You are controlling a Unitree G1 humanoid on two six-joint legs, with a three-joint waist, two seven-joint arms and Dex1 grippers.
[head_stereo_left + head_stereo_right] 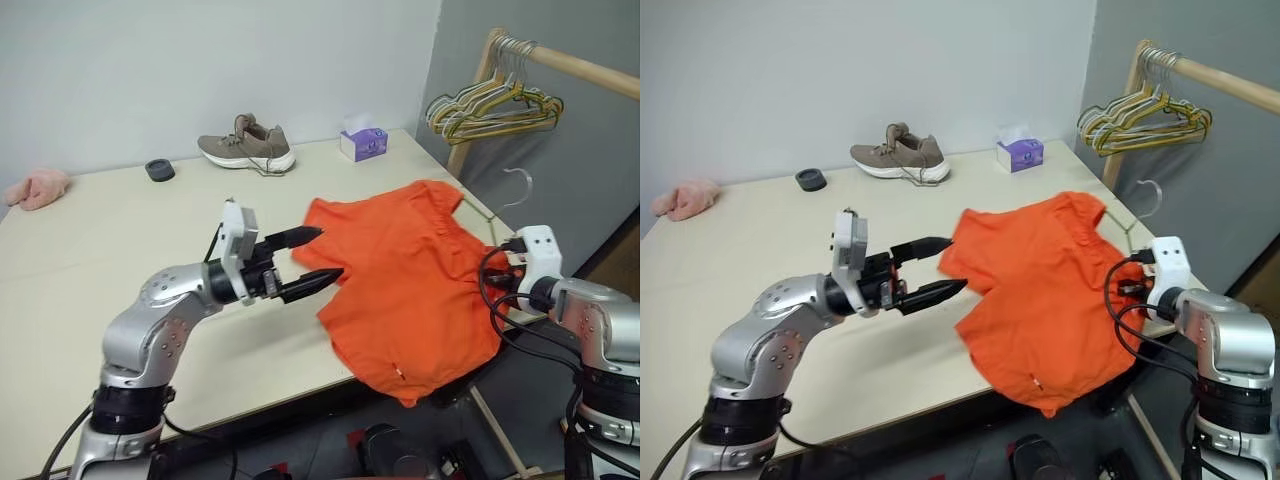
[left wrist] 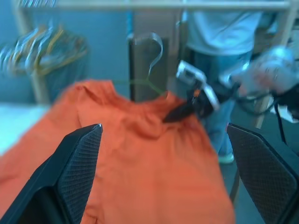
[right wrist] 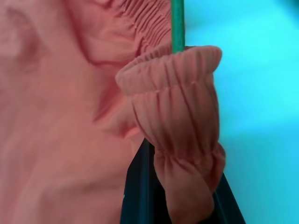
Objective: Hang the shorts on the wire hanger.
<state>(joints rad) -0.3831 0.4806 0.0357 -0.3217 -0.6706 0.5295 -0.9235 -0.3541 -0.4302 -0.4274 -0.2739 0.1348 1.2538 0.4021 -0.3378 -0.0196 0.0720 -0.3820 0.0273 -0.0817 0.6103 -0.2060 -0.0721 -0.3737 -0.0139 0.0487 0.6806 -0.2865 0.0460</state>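
The left gripper (image 1: 320,256) hangs over the table (image 1: 90,250) with its jaws spread wide and nothing in them, pointing at the near edge of the shorts (image 1: 410,280) and just short of the cloth. The shorts lie spread across the table's right corner, one hem drooping over the edge. Further right, the wire hanger (image 1: 512,188) pokes its hook up past the waistband (its triangle seems buried in the fabric). The right gripper (image 3: 182,186) is clenched on the gathered waistband beside the wire. To do this well, I'd say the left should stay clear and empty while the right keeps its pinch and carries the shorts on their hanger to the rack.
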